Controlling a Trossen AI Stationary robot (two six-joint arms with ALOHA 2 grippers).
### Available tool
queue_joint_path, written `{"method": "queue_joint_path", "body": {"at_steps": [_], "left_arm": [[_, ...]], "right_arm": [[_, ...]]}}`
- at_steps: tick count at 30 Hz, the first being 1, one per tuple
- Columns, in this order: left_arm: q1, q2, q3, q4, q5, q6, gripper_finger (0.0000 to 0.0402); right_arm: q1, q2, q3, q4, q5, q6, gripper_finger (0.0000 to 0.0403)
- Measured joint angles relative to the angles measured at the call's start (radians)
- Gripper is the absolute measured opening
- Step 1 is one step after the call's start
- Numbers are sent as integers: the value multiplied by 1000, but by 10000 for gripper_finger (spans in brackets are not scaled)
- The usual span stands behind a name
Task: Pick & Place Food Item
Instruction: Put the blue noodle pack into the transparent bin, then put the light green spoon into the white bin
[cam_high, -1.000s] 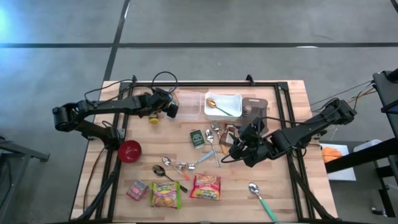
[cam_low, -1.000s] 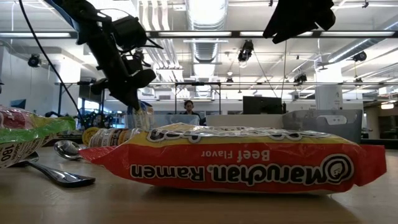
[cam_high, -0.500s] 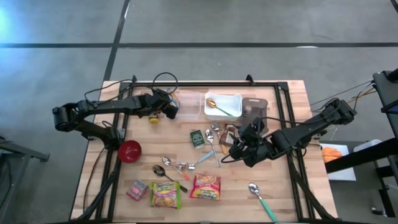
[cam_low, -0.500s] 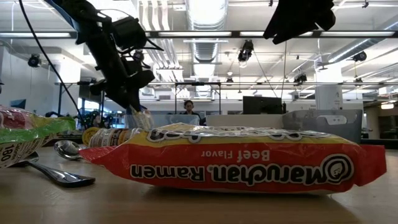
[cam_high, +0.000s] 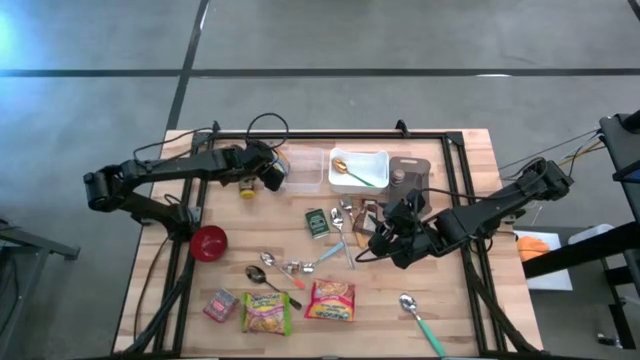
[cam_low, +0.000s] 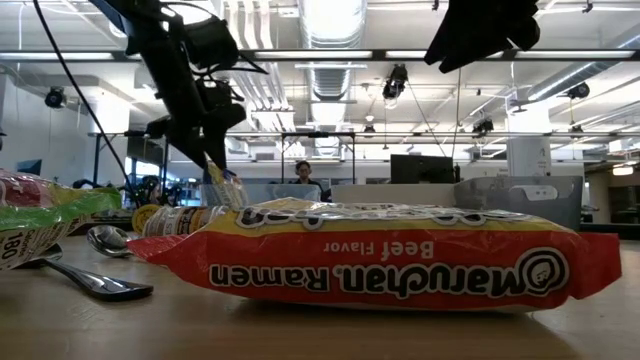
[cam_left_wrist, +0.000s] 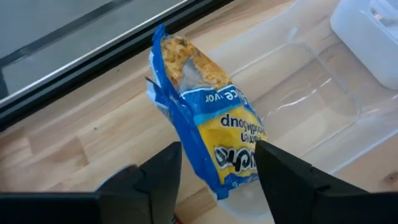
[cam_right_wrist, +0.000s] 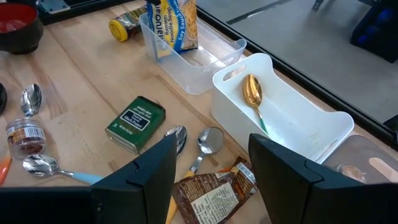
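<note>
The left hand (cam_left_wrist: 214, 180) hovers over the clear container (cam_high: 303, 170) at the table's (cam_high: 470, 160) far side, its 2 fingers (cam_left_wrist: 163, 177) parted on either side of the blue-and-yellow noodle soup packet (cam_left_wrist: 211, 137) without pressing it. The packet stands on end inside that container, leaning on its wall. Just right sits the white bin (cam_high: 360, 168) with a gold spoon (cam_right_wrist: 253, 93). Farther right, the right hand (cam_right_wrist: 208, 165) hangs half-open above the spoons, holding nothing.

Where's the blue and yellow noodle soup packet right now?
The noodle soup packet stands on end in the clear plastic container at the table's far edge, beside the white bin, with the left gripper open around it.
</note>
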Motion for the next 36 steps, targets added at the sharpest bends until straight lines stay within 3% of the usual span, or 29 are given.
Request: {"method": "queue_joint_path", "body": {"at_steps": [8,13,21,29,36], "left_arm": [[0,-6,86,-212,2,16,234],[-1,-50,94,-284,67,16,235],[-31,-190,64,-277,251,17,235],[-112,-316,22,-272,259,35,235],[-182,-414,-40,-207,259,41,235]], "right_arm": [[0,0,0,0,-26,2,199],[0,0,-4,0,-26,18,199],[0,0,-6,2,-53,69,199],[0,0,-5,3,-145,46,199],[-2,1,-4,7,-149,86,199]]}}
